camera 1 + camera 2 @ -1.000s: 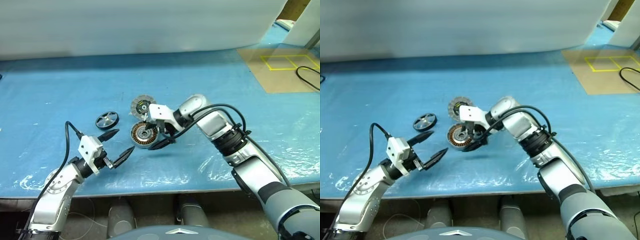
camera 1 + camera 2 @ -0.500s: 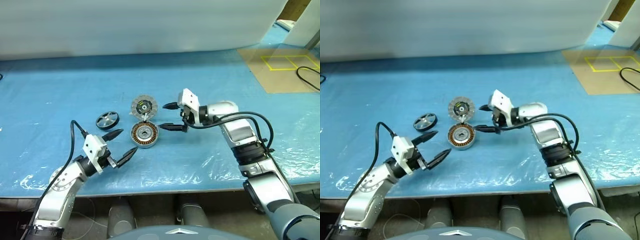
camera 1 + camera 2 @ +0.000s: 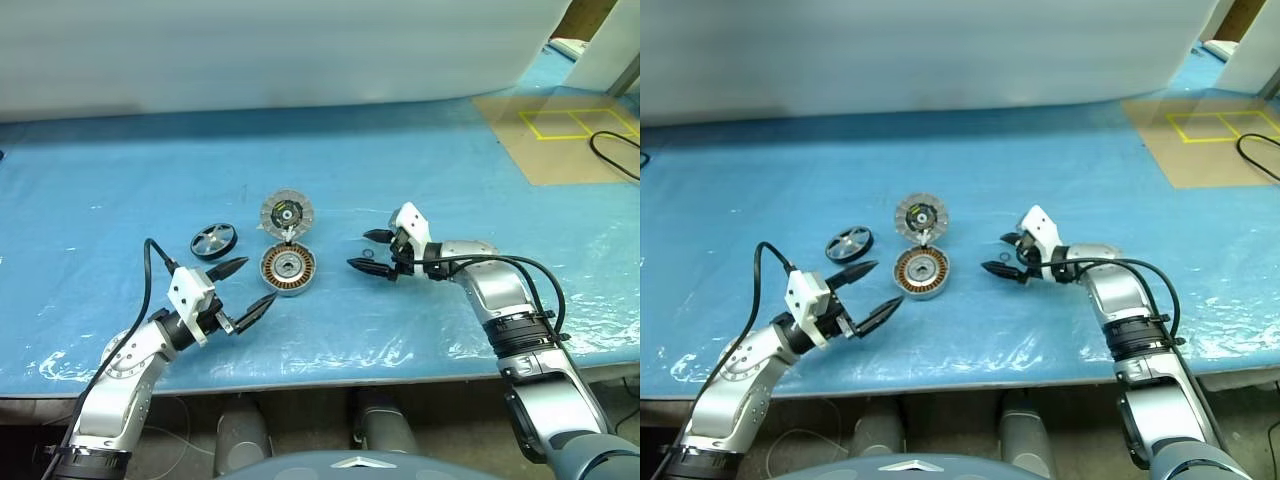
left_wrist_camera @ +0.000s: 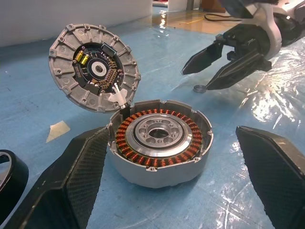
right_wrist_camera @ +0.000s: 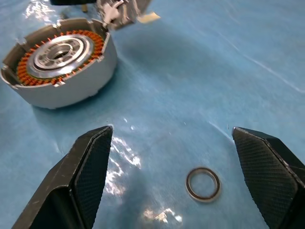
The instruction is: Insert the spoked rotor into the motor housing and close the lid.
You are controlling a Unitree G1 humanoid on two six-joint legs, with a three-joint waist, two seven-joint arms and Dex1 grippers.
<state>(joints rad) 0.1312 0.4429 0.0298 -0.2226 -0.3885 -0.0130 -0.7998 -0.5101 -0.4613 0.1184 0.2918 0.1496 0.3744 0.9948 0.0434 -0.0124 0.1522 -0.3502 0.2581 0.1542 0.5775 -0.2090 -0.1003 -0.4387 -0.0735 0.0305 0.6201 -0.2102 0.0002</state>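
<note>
Motor housing [image 3: 288, 269] sits open on the blue-covered counter [image 3: 120, 180], copper windings and metal hub facing up, nothing in it. Lid [image 3: 287, 213] is flipped back on the far side of the housing, joined at the housing's rim, ribbed face with dark centre showing. Spoked rotor [image 3: 214, 240] lies flat on the counter near the housing, on its left, not touching it. Left hand [image 3: 246, 284] hovers just near-left of the housing, fingers spread wide, empty, pointed at the housing. Right hand [image 3: 372, 250] is right of the housing, clear of it, fingers spread, empty. Small metal ring [image 5: 203, 183] lies on the counter right of the housing, between the right hand's fingers, untouched.
</note>
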